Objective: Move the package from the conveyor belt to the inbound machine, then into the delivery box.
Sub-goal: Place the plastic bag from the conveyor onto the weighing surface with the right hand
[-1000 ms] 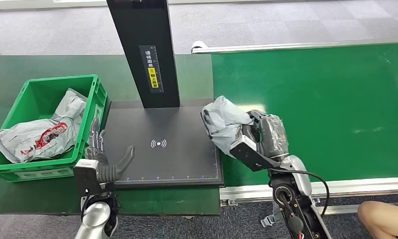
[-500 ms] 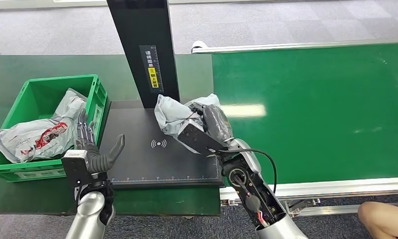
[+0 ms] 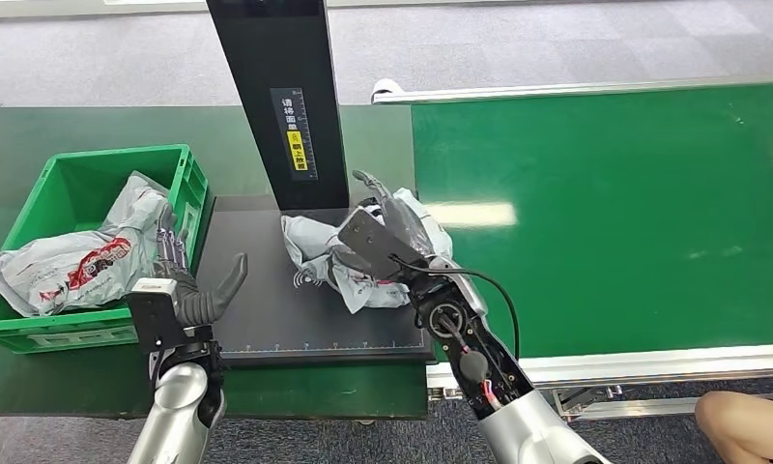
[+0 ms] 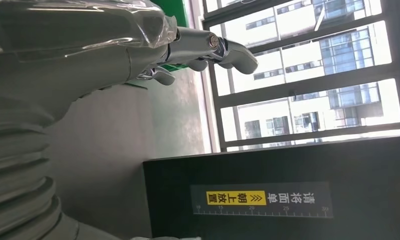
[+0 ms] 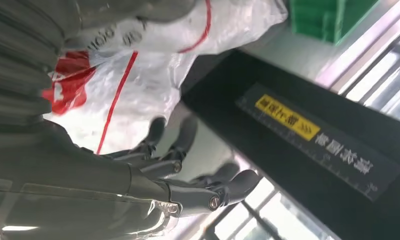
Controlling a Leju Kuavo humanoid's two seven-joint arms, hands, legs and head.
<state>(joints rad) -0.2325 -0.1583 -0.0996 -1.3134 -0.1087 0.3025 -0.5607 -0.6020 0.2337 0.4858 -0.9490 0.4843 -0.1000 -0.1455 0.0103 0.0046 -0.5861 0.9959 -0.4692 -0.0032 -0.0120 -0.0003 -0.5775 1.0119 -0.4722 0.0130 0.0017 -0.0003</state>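
The grey plastic package [image 3: 315,246] with red print lies on the black plate [image 3: 267,319] of the inbound machine, over its scan mark. My right hand [image 3: 387,232] rests over the package's right side. In the right wrist view the fingers [image 5: 178,170] stretch out and apart beside the package [image 5: 138,85], not closed round it. My left hand [image 3: 185,290] hovers open at the plate's left edge, next to the green delivery box [image 3: 185,179]; its fingers [image 4: 208,47] are spread in the left wrist view.
The machine's black column [image 3: 286,97] rises just behind the package. Another grey package [image 3: 73,261] lies in the green box. The green conveyor belt [image 3: 605,213] runs to the right. A person's knee [image 3: 745,425] shows at the lower right corner.
My right hand carried the package leftward from the belt's edge onto the machine's plate and its fingers have opened out. The left hand rose and shifted slightly left.
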